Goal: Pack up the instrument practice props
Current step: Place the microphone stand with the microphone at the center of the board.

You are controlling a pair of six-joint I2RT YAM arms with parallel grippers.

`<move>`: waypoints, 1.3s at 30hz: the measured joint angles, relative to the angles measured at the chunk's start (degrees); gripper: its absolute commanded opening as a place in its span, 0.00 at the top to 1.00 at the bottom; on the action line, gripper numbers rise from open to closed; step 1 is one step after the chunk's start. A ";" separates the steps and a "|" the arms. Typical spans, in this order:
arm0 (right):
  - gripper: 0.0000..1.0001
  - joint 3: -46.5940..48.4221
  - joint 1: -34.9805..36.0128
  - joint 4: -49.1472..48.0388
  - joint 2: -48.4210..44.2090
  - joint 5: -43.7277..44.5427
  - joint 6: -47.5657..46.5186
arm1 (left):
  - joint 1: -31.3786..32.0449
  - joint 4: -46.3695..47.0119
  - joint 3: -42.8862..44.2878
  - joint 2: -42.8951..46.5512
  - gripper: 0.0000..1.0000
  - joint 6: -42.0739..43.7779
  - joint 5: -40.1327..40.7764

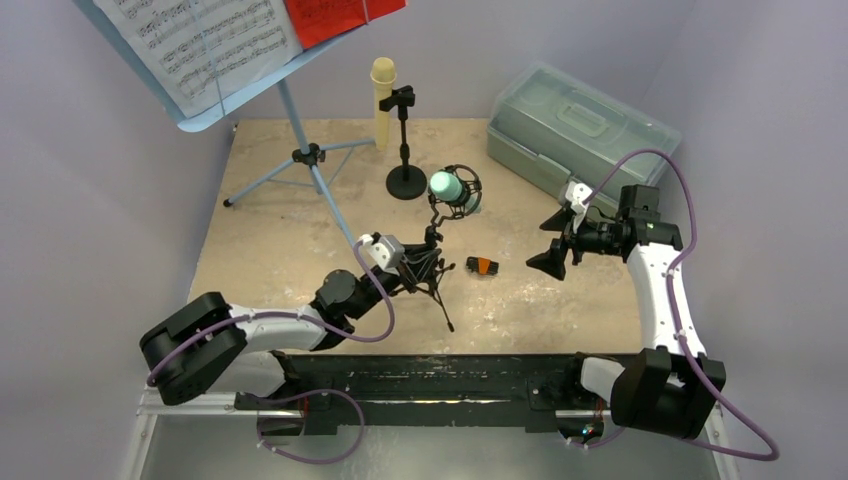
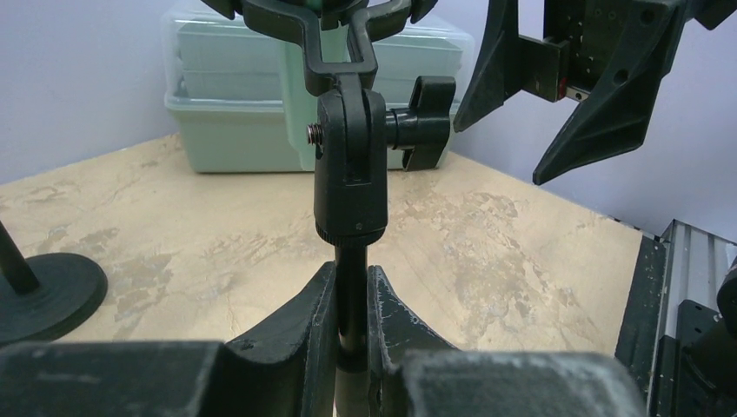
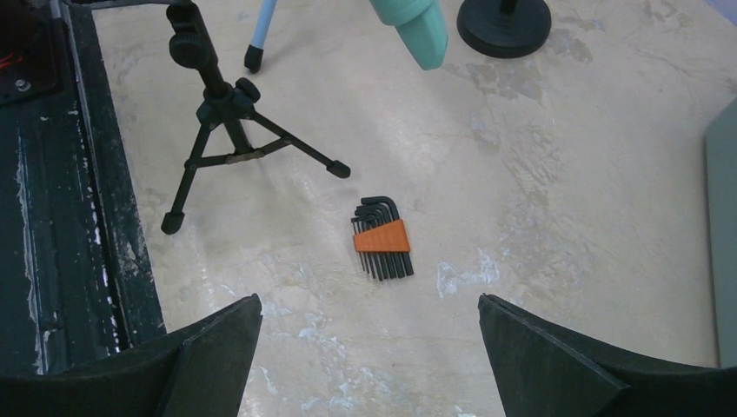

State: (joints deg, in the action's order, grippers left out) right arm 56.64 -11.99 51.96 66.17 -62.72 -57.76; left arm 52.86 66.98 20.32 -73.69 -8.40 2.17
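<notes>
Noting the left claw nearly shut and clamped on the thin black stem of the small tripod mic stand, just below its swivel joint. Both fingers press the stem from either side. This stand is near the middle of the table, in front of the left arm. We cannot tell whether all its feet touch the surface.

The teal microphone sits tilted in the black ring at the top of this stand.

The right claw has its jaws spread as wide as they go and holds nothing. It hangs above the table to the right of the teal microphone, in front of the grey-green case. An orange-sleeved set of hex keys lies flat on the table below it, beside the tripod's feet.

The cream microphone is upright in the clip of the round-base stand at the back of the table.

The pale-blue music rack is at the back left on its tripod legs. It carries the white pages and the red page.

The case is at the back right with its lid closed
</notes>
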 measured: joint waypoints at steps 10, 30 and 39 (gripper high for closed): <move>0.01 0.00 0.00 0.96 0.96 -0.02 -0.90 | 2.49 7.54 -1.64 -6.21 1.00 3.23 2.67; 0.01 0.00 0.00 2.97 1.73 -0.02 -3.10 | 2.84 14.01 -6.82 -6.43 0.53 4.98 3.58; 0.01 0.00 0.00 3.61 1.73 -0.02 -3.67 | 2.84 7.91 -8.24 1.95 0.31 3.85 4.28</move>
State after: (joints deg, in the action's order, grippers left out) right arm 56.64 -11.99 55.57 67.90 -62.74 -61.43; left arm 55.70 74.89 12.08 -71.75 -4.56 6.46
